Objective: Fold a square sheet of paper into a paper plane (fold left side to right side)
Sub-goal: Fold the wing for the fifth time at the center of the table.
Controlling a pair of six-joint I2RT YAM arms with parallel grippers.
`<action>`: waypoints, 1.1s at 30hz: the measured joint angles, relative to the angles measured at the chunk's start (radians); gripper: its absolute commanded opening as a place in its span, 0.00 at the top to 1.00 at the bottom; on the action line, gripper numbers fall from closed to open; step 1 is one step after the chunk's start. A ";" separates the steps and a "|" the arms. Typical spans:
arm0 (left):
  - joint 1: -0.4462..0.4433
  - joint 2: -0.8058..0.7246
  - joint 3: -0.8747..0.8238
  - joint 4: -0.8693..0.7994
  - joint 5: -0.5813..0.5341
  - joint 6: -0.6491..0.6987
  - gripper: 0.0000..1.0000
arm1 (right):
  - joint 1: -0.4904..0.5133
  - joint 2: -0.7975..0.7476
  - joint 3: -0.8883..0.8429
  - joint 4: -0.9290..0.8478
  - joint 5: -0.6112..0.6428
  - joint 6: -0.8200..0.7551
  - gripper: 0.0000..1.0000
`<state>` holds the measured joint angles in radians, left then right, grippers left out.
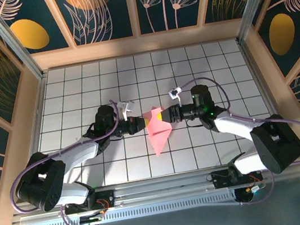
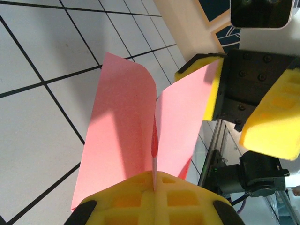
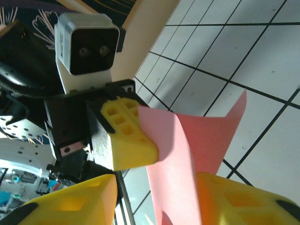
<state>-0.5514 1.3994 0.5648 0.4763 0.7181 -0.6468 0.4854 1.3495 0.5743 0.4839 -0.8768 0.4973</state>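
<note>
The salmon-pink sheet of paper (image 1: pixel 158 127) is folded into a pointed shape with its tip towards the arms, and it is held up off the tiles. My left gripper (image 1: pixel 142 125) is shut on the paper's middle crease (image 2: pixel 154 154), with a wing spreading to each side of its yellow fingertips (image 2: pixel 178 187). My right gripper (image 1: pixel 168 115) comes in from the right with its jaws apart. One paper wing (image 3: pixel 187 159) passes between them, lying against one yellow finger (image 3: pixel 243 201). The other finger (image 3: pixel 70 201) stands clear of it.
The white tiled table (image 1: pixel 78 89) is walled by wooden rails (image 1: pixel 139 44) at the back and sides. The arms' bases and a metal rail (image 1: pixel 162 189) run along the near edge. Purple cables (image 1: pixel 214 82) loop off both arms.
</note>
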 measured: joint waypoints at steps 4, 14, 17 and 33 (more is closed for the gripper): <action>0.000 0.001 0.000 -0.009 0.000 0.005 0.98 | 0.000 0.014 0.027 -0.034 0.028 -0.015 0.88; 0.000 0.001 0.001 -0.110 -0.132 0.060 0.44 | -0.001 0.132 0.059 -0.127 0.154 -0.017 1.00; 0.000 -0.011 0.001 -0.170 -0.210 0.083 0.45 | -0.001 0.168 0.059 -0.145 0.194 0.002 1.00; -0.286 -0.182 0.128 -0.480 -0.596 0.225 0.48 | -0.001 0.216 0.176 -0.349 0.361 0.175 1.00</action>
<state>-0.8371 1.2175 0.6926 -0.0036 0.1219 -0.4213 0.4843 1.5650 0.7502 0.1349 -0.5159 0.6720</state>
